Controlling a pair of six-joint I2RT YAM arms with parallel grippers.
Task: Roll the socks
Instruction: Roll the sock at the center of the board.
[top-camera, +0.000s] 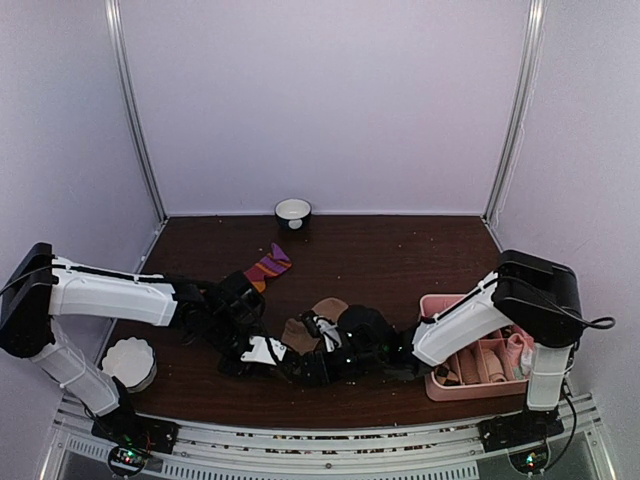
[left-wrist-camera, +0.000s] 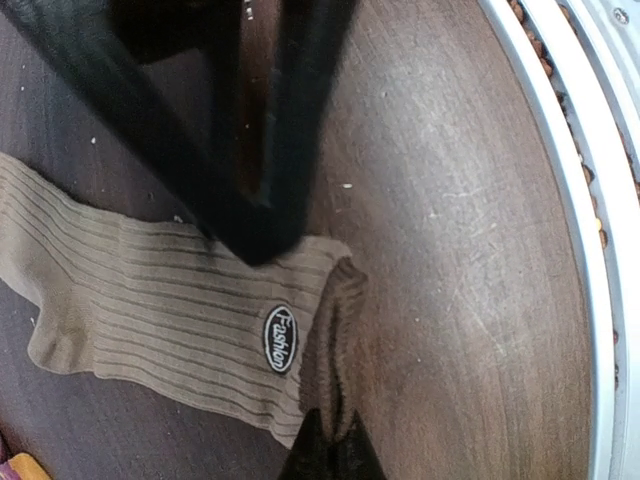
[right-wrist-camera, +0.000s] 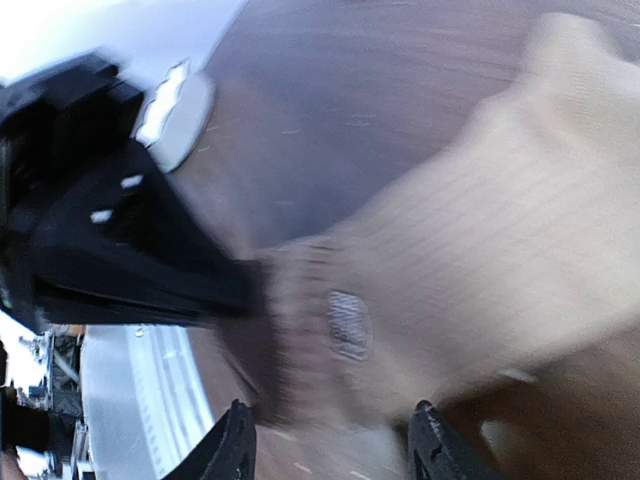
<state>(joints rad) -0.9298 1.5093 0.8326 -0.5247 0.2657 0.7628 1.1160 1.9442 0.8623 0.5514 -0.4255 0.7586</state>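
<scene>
Left hand (left-wrist-camera: 258, 240): fingers together, clamped on the cuff end of the tan sock (left-wrist-camera: 150, 300). Right hand (right-wrist-camera: 333, 445): fingers apart, positioned at the same cuff; this view is blurred. The tan sock lies flat at the near centre of the counter (left-wrist-camera: 450, 200). The purple and orange striped sock (top-camera: 268, 265) lies farther back, left of centre, apart from it.
</scene>
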